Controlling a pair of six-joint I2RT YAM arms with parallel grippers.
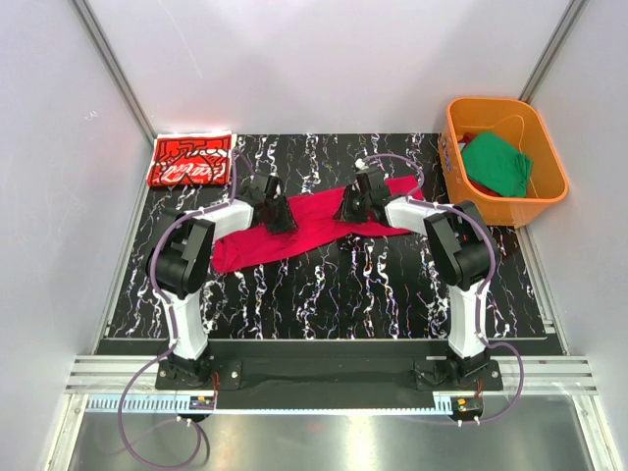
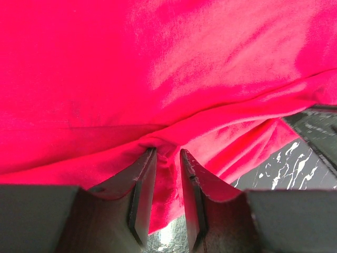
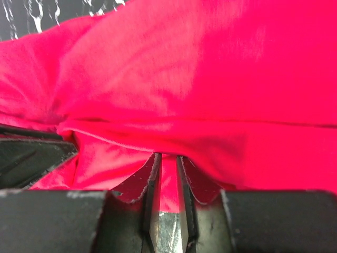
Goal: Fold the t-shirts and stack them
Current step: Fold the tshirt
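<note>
While the crimson t-shirt (image 1: 304, 231) lies stretched in a slanting band across the middle of the table (image 1: 383, 289), it is held by the left arm alone. A ridge of its cloth is pinched between the jaws of the left gripper (image 1: 279, 216), as is seen in the left wrist view. A like fold lies at the narrowly set jaws of the right gripper (image 1: 350, 206), which are opening. The printed t-shirt (image 1: 190, 160) is seen folded at the far left corner, well apart, and the green t-shirt (image 1: 498, 163) is bundled inside the orange tub (image 1: 510, 209) at the right. The step in hand is judged to be the first fold of the crimson garment; stacking is not yet begun for it. For the next move, firm pinches are called for, and the held cloth is to be carried evenly toward the near hem, so that the cloth is laid flat and not dragged askew.
</note>
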